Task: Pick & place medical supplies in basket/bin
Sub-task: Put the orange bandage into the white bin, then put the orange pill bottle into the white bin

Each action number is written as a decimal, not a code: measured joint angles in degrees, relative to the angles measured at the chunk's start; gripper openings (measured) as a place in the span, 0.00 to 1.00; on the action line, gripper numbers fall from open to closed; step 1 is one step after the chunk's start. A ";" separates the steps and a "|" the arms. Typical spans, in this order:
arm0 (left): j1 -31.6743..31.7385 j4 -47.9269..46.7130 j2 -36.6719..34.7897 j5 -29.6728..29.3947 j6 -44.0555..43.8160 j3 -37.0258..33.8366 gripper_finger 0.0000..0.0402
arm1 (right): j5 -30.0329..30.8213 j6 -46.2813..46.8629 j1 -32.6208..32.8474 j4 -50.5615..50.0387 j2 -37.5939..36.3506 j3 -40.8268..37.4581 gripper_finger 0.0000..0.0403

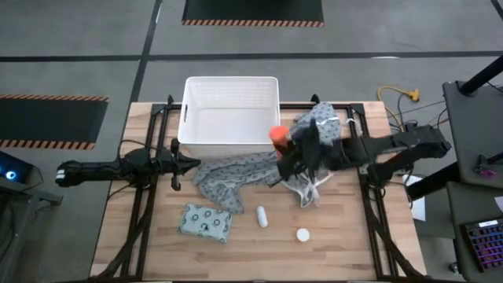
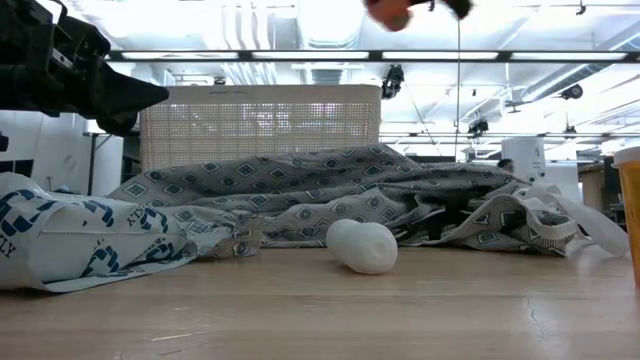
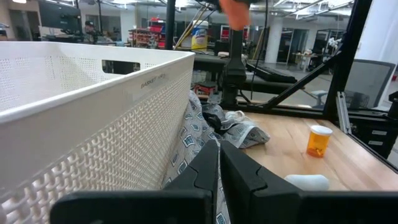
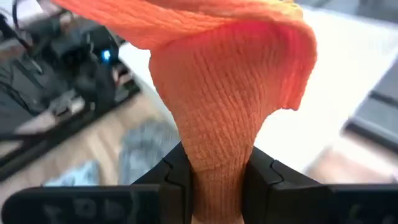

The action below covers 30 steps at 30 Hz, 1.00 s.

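Observation:
My right gripper (image 1: 284, 146) is shut on an orange ribbed soft roll (image 1: 277, 134), high above the grey patterned gown (image 1: 236, 174), by the near right corner of the white ribbed bin (image 1: 232, 110). The roll also shows at the top of the low view (image 2: 388, 12). My left gripper (image 1: 187, 163) is shut and empty, raised at the gown's left edge. A pale green dotted packet (image 1: 206, 222), a white short cylinder (image 1: 262, 217) and an upright orange bottle with a white round cap (image 1: 302, 234) rest on the table's near part. My right gripper pinches the orange roll between its two fingers at a squeezed, narrowed end (image 4: 214, 158). The rest of the roll flares out wide beyond the fingertips (image 4: 224, 56). The arm reaches in from the table's right. The roll is lifted clear of the gown and the bin.
The gown, with white ties (image 1: 310, 192), lies crumpled across the table's middle, against the bin's near wall. The bottle (image 3: 319, 140) stands and the cylinder (image 3: 308, 182) lies on bare wood near the front edge. Black frame rails run along both sides of the table.

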 joint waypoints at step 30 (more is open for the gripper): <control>0.00 0.00 0.00 -0.02 0.00 0.00 0.00 | -25.63 -9.45 -24.87 3.48 16.72 10.04 0.67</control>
